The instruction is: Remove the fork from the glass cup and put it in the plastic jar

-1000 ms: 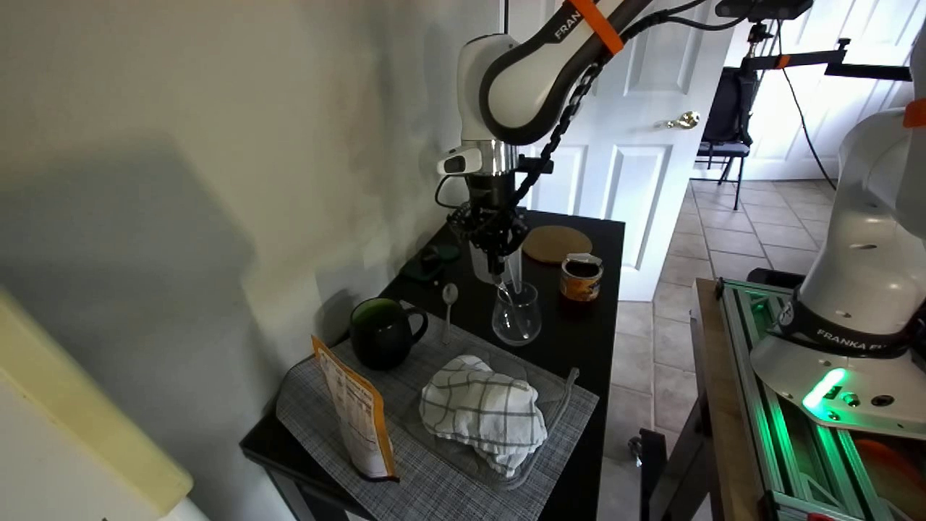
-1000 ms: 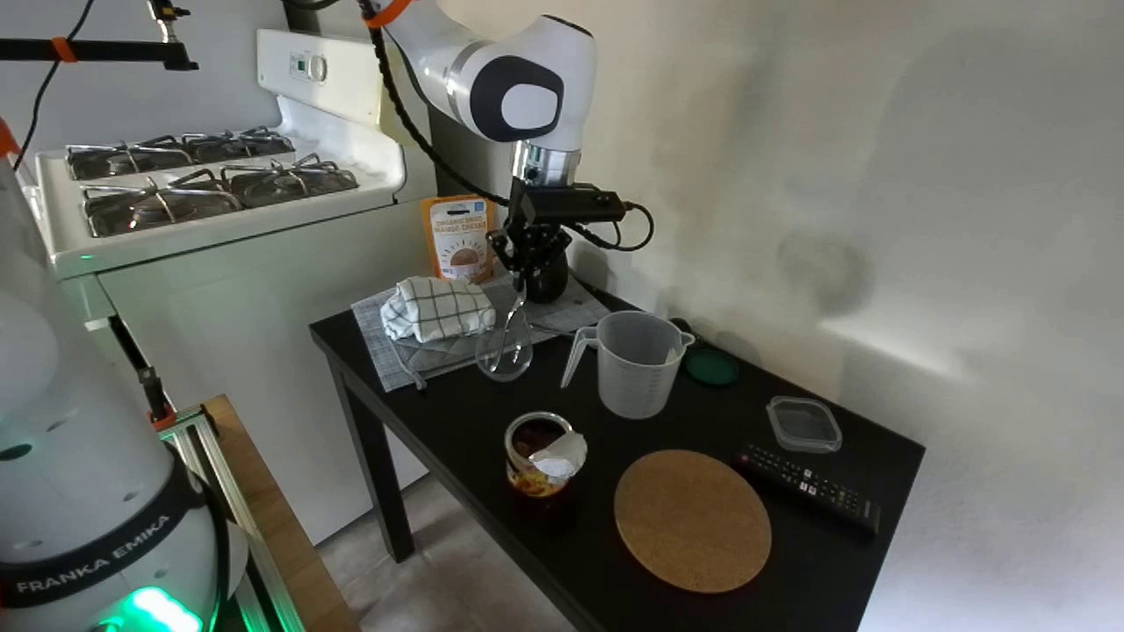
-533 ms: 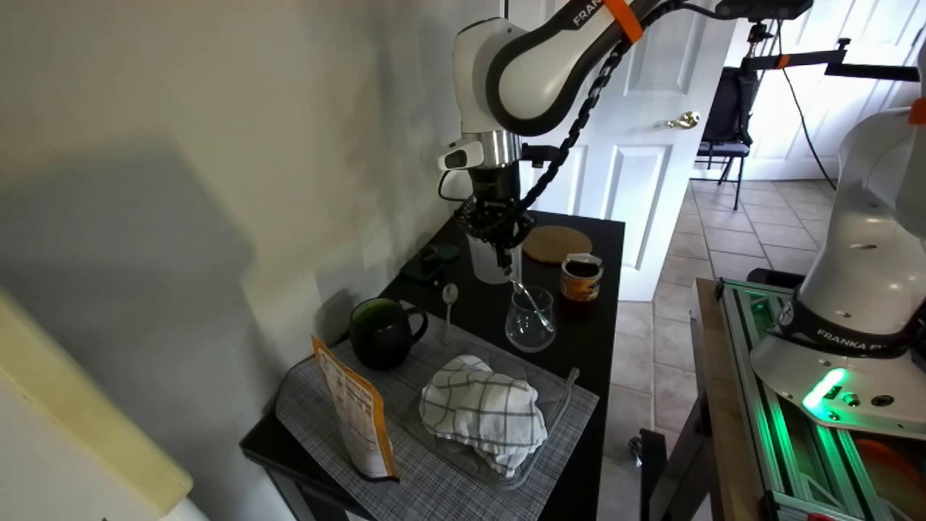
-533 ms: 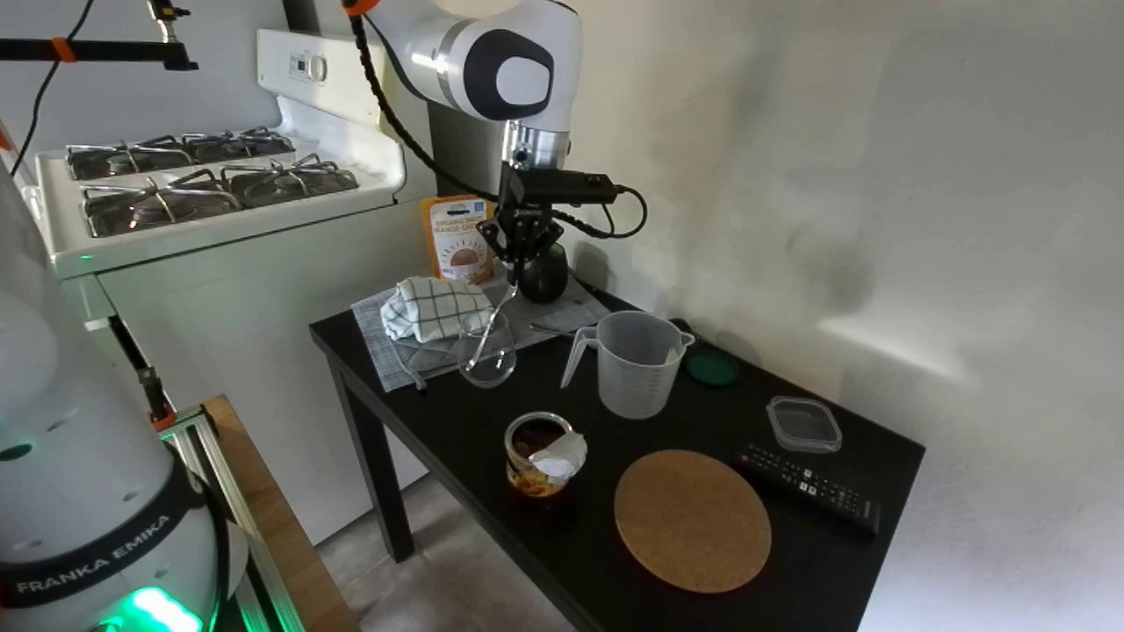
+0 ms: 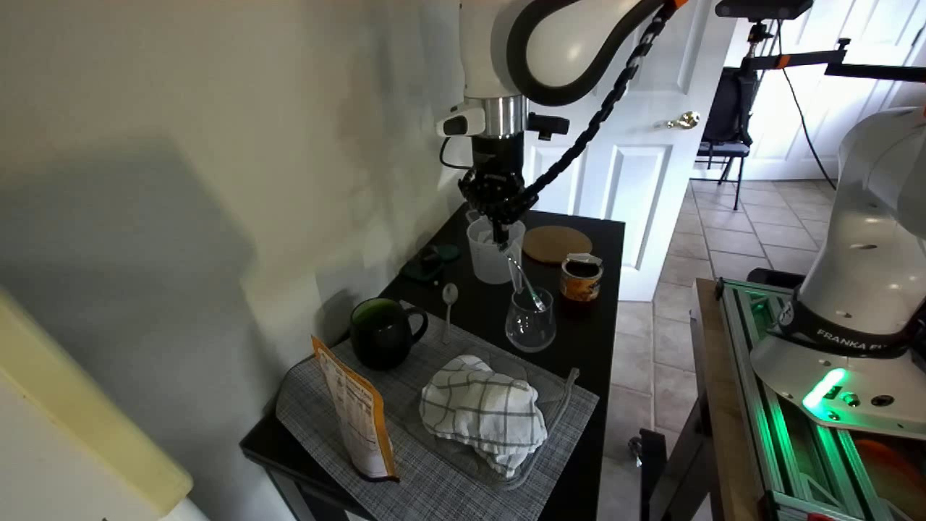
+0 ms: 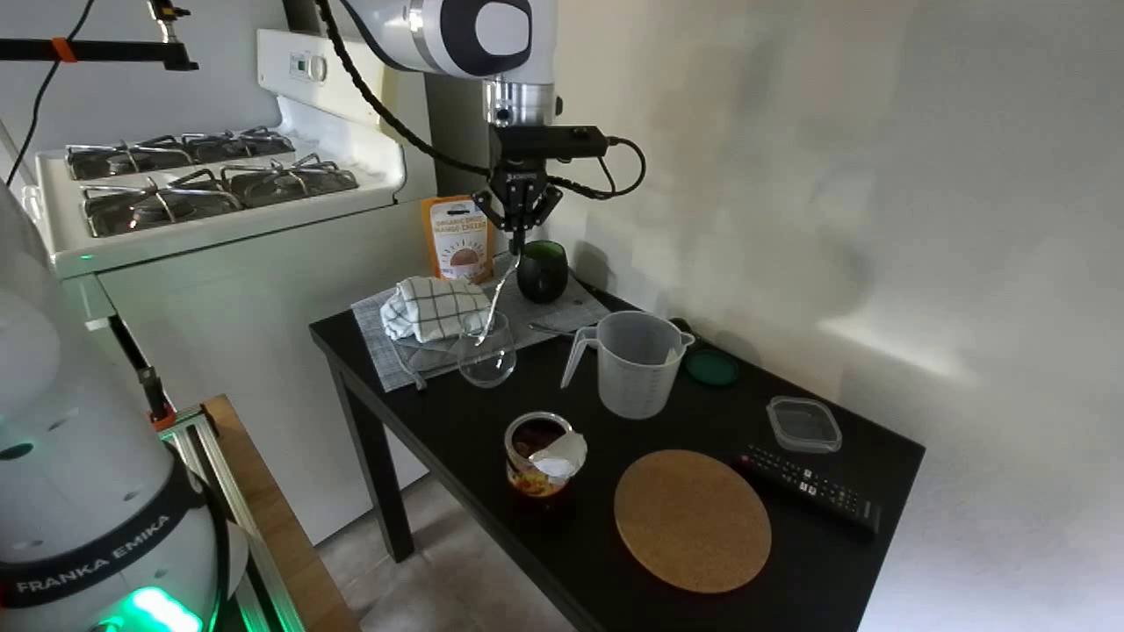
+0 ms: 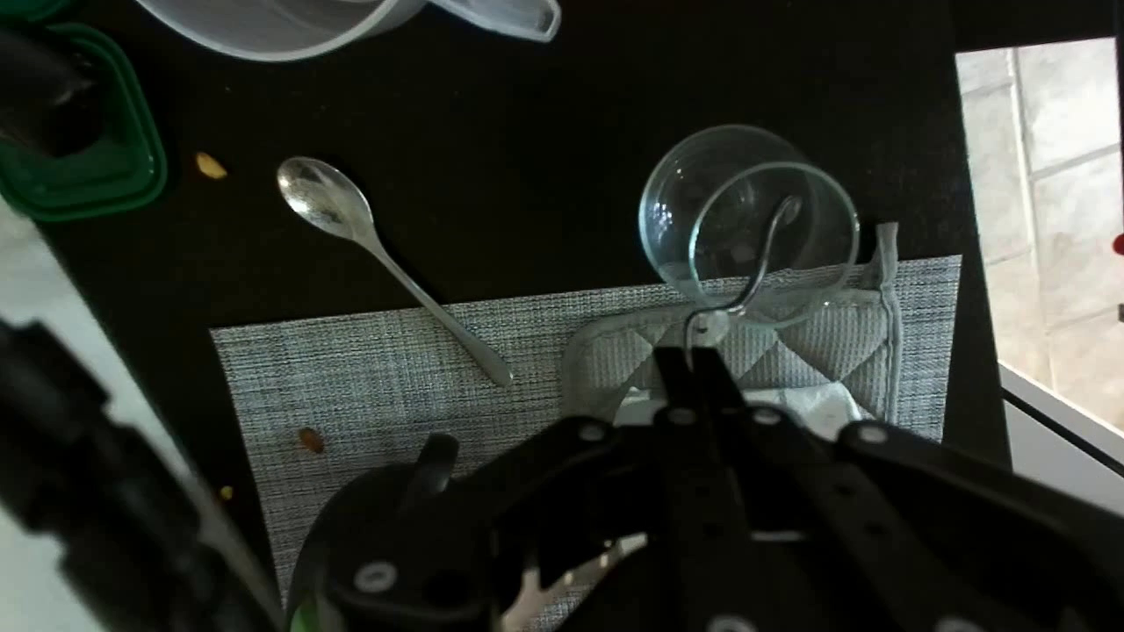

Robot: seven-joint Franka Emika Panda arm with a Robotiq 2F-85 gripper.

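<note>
My gripper [image 5: 500, 239] is shut on the upper end of the thin metal fork [image 5: 524, 278], also seen in the wrist view [image 7: 762, 263]. The fork hangs tilted, its lower end inside the upper part of the clear glass cup [image 5: 530, 333]. The glass cup stands upright on the black table, also in an exterior view [image 6: 488, 367]. The cloudy plastic jar [image 6: 637, 382], with a handle and a spout, stands upright apart from the glass. In the wrist view only part of the jar [image 7: 281, 54] shows at the top edge.
A spoon [image 7: 325, 195] lies beside the glass. A dark mug [image 5: 381, 340], a pouch [image 5: 358, 412] and a checked towel [image 5: 481, 412] are on the grey mat. An opened can [image 6: 536, 474], a cork disc [image 6: 694, 522], a remote [image 6: 808, 490] and lids [image 6: 711, 367] are around the jar.
The glass cup shifted toward the table's front edge, then stayed put. My gripper has risen with the fork, so the fork's lower end is now higher in the glass.
</note>
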